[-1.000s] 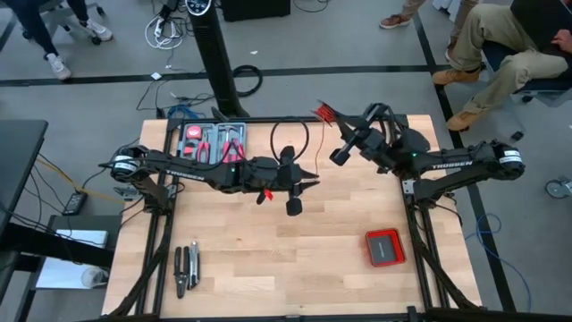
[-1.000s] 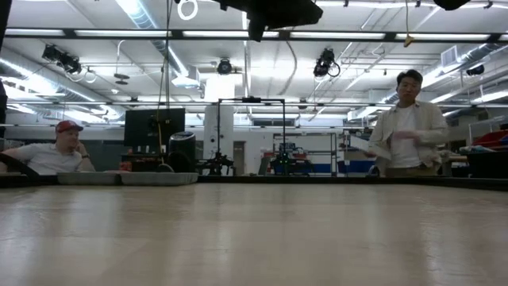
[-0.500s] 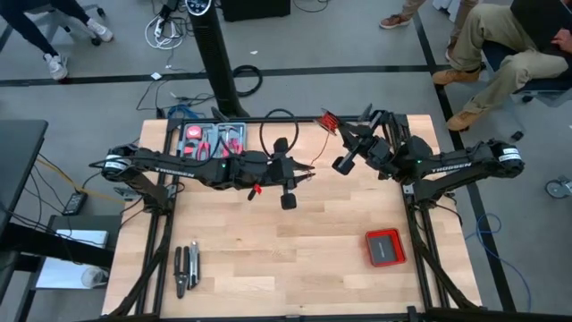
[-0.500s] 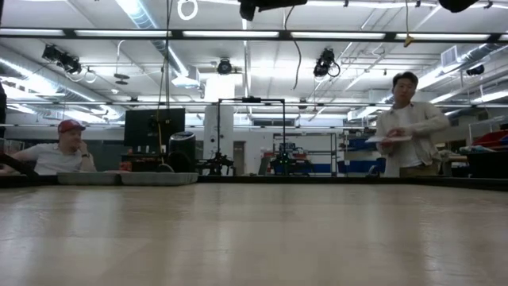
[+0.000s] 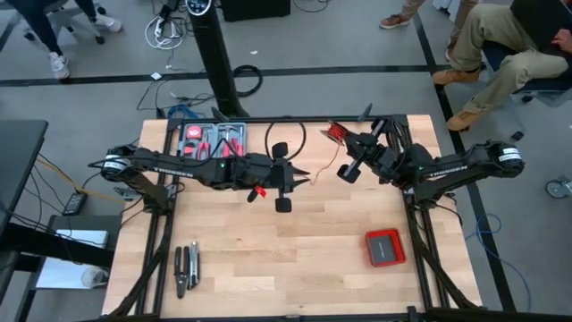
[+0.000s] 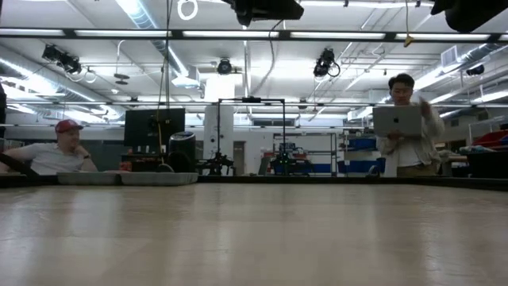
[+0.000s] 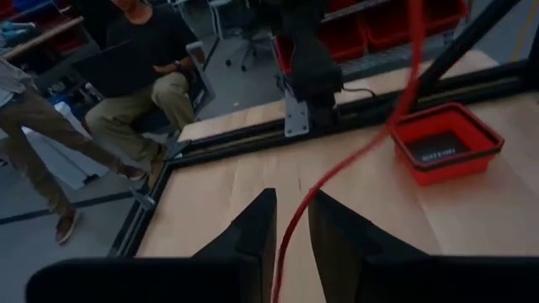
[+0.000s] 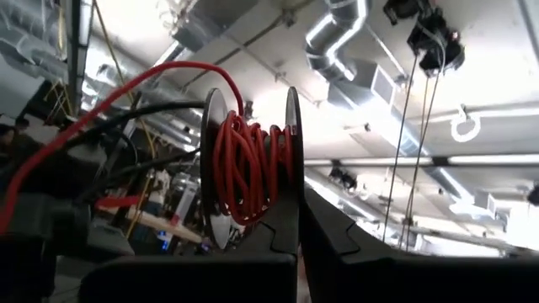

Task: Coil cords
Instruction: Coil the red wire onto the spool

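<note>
At the table's far left sits a grey tray of red-handled tools (image 5: 213,139); black pliers (image 5: 186,268) lie near the left edge. The left gripper (image 7: 289,220), above the table's middle, has its fingers narrowly apart with the thin red wire (image 7: 354,156) running between them. The wire leads right to a small black spool wound with red wire (image 8: 249,172), clamped in the closed right gripper (image 5: 335,136) at the far side. A flat red square box (image 5: 385,247) lies near right.

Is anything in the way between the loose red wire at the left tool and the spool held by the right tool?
Nothing visible: the thin red wire runs free above the table to the small black spool.
</note>
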Controlling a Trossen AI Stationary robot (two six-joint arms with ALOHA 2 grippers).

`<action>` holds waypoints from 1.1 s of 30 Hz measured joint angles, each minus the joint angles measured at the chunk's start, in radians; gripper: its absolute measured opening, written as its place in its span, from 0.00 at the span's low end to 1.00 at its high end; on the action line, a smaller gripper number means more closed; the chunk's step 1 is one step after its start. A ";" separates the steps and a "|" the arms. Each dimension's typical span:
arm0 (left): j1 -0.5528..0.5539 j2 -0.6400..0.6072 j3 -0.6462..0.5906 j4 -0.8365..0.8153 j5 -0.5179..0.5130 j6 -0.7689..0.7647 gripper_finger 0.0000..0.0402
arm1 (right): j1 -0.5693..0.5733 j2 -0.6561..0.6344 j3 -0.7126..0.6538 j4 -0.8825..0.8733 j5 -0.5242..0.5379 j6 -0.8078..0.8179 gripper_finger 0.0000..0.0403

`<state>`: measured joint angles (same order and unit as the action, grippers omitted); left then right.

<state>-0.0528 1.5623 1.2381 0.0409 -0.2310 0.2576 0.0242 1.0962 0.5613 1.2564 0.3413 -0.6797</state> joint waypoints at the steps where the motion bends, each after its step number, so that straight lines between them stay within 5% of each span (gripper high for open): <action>1: 0.000 0.000 0.000 -0.011 0.000 0.001 0.18 | 0.000 0.000 -0.006 0.013 -0.009 -0.009 0.00; 14: 0.006 -0.013 0.007 -0.195 -0.009 0.139 0.18 | 0.003 0.000 -0.044 0.082 -0.047 -0.029 0.00; 28: 0.020 -0.014 0.255 -0.294 -0.066 0.078 0.18 | 0.016 0.000 -0.044 0.040 -0.065 -0.029 0.00; 33: 0.025 -0.014 0.313 -0.306 -0.058 0.229 0.18 | 0.029 0.000 -0.044 -0.005 -0.086 -0.004 0.00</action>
<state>-0.0276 1.5478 1.5507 -0.2656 -0.2887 0.4867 0.0528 1.0966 0.5171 1.2515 0.2553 -0.6837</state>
